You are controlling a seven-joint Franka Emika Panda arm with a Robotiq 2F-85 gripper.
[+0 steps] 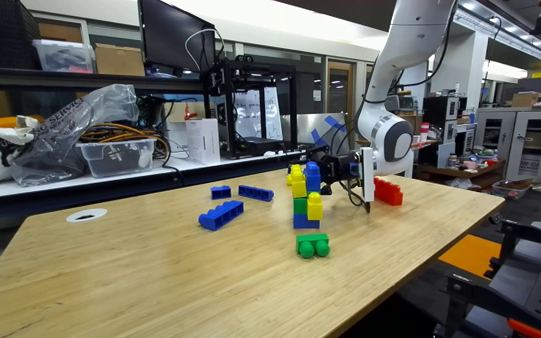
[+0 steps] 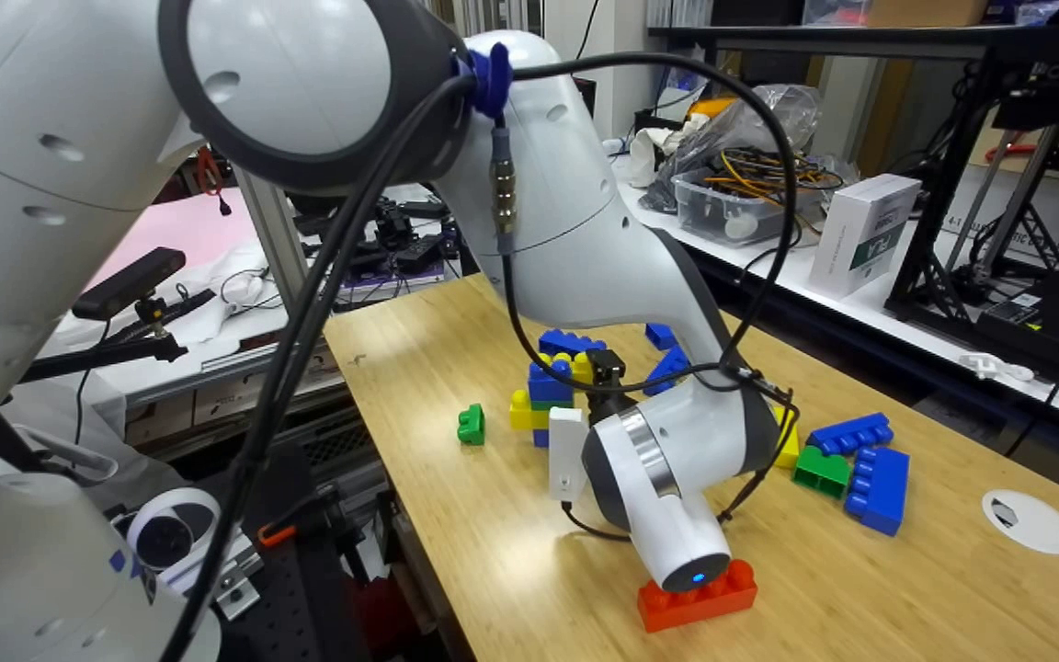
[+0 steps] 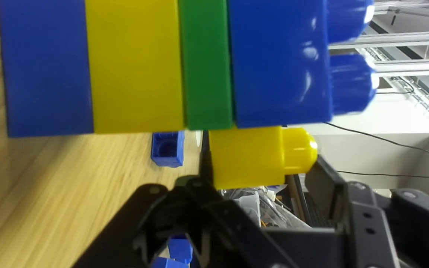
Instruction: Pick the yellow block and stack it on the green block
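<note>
Tall block stack (image 3: 162,67) looming close beside gripper (image 3: 263,159), walling that flank; lone green block (image 1: 312,238) low in front, in exterior view; bare tabletop (image 1: 266,225) lane running between stack and blue blocks (image 1: 221,216); foreground broad, passable.

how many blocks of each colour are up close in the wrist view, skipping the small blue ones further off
2 blue blocks
2 yellow blocks
1 green block
Total: 5
</note>
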